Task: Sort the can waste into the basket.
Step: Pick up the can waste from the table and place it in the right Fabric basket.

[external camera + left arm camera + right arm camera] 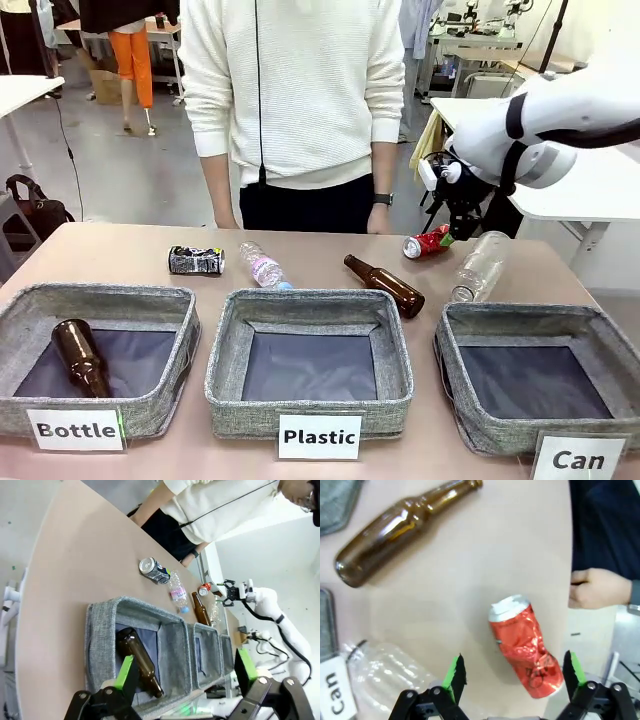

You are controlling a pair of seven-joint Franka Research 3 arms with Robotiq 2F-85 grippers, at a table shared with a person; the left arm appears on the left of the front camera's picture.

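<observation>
Can basket (470, 425) is sitting at the near right corner, dark lining showing wall to wall. Left gripper (185, 669) is held off to the left of the Bottle basket (100, 645), fingers spread, holding nothing. Clear bottle (480, 265) is lying just past the Can basket's far rim, between it and the red can (428, 243). Right gripper (514, 671) is hovering over the red can, fingers wide apart, pads flanking it, not gripping. Person's hand (597, 587) is resting at the far table edge nearby. Black-and-white can (196, 261) is lying far left, bare table on its left.
</observation>
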